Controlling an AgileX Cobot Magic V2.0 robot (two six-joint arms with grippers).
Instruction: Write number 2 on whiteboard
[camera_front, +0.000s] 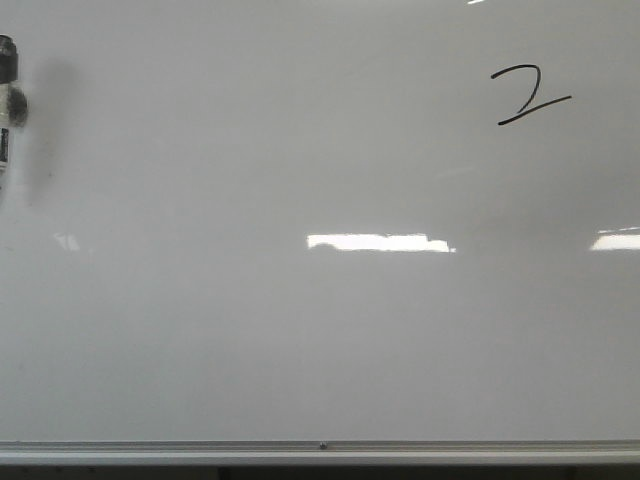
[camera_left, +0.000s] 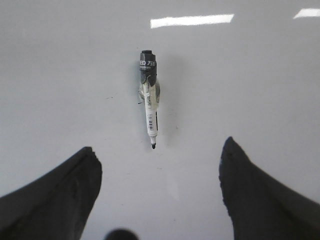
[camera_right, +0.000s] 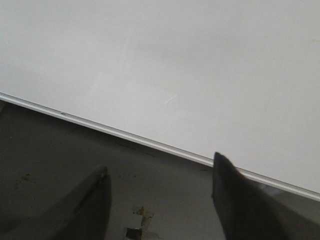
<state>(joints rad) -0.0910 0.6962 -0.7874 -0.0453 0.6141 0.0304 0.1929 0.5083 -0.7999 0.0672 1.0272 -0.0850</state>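
Already the number 2 (camera_front: 531, 95) stands drawn in black at the far right of the whiteboard (camera_front: 300, 340), curved top and long slanted base stroke both complete; I judge the writing itself done, with at most retreat or tidying left. The marker (camera_left: 149, 98) sits in a clear holder on the board at the far left, uncapped, tip pointing toward my left gripper (camera_left: 160, 195), whose fingers are spread wide and hold nothing, clear of the pen. In the front view only the marker's dark end and part of its white barrel show at the left edge, well apart from the digit. My right gripper (camera_right: 160, 200) hangs over the dark surface on the near side of the board's silver aluminium rail (camera_right: 150, 144), fingers likewise wide and empty. Small scraps of debris (camera_right: 137, 220) sit on that dark surface between the right fingers. Nothing stands between either gripper and the board. Ceiling light reflections (camera_front: 380, 242) cross the glossy surface.
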